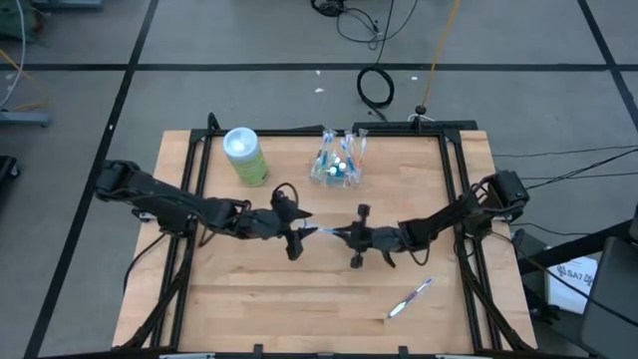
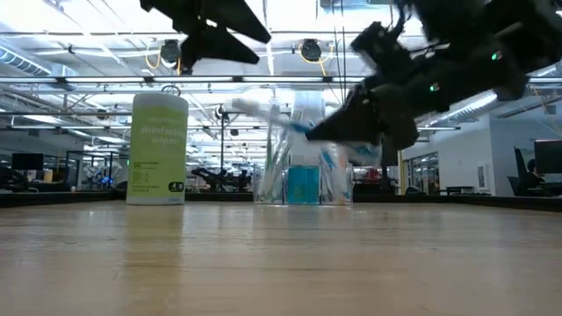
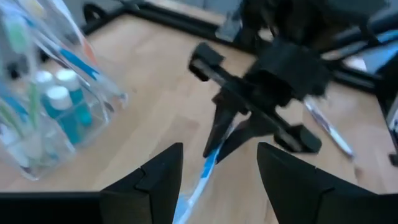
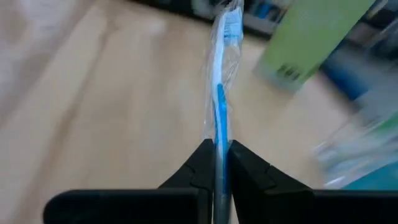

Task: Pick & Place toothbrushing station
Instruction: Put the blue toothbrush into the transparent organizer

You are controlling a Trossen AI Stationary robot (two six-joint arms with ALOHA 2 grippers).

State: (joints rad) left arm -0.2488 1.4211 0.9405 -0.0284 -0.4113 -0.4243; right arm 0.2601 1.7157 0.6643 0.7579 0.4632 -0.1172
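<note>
High view: right tool (image 1: 344, 235) clamped on a blue toothbrush (image 1: 326, 232) mid-worktop, left tool (image 1: 296, 236) apart beside it; cup (image 1: 339, 166) mostly stocked, one pinkish-white toothbrush (image 1: 410, 297) left lying loose.

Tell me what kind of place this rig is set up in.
Probably a large open lab or workshop. The low view shows rows of ceiling lights and desks with monitors behind the wooden table, and the high view shows loose cables on a tape-marked floor.

floor (image 1: 249, 40): grey, dark-lined | cables (image 1: 377, 88): black, coiled | ceiling lights (image 2: 88, 31): bright strips
</note>
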